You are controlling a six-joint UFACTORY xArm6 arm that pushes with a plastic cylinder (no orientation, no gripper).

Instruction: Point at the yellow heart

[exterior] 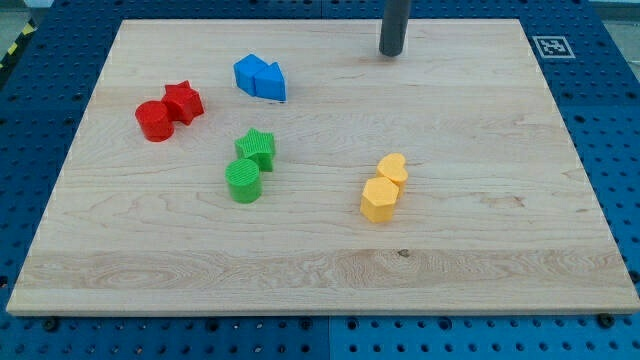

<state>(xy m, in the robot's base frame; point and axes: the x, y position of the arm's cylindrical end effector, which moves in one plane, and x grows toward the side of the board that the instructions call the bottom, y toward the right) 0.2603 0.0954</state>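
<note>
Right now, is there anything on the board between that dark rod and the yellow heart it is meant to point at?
Nothing visible stands in the way. My tip is near the view's top, and bare wood runs from it down to the yellow heart. The yellow hexagon touches the heart on its far side, toward the view's bottom. The other blocks lie off to the view's left.

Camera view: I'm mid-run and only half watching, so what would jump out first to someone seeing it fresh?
Four same-coloured pairs of blocks dot the wooden board: red cylinder and red star at the view's left, two blue blocks above centre, green star over green cylinder in the middle. Two yellow blocks touch right of centre; which is the heart is unclear. My tip sits at the view's top, far from them.
</note>
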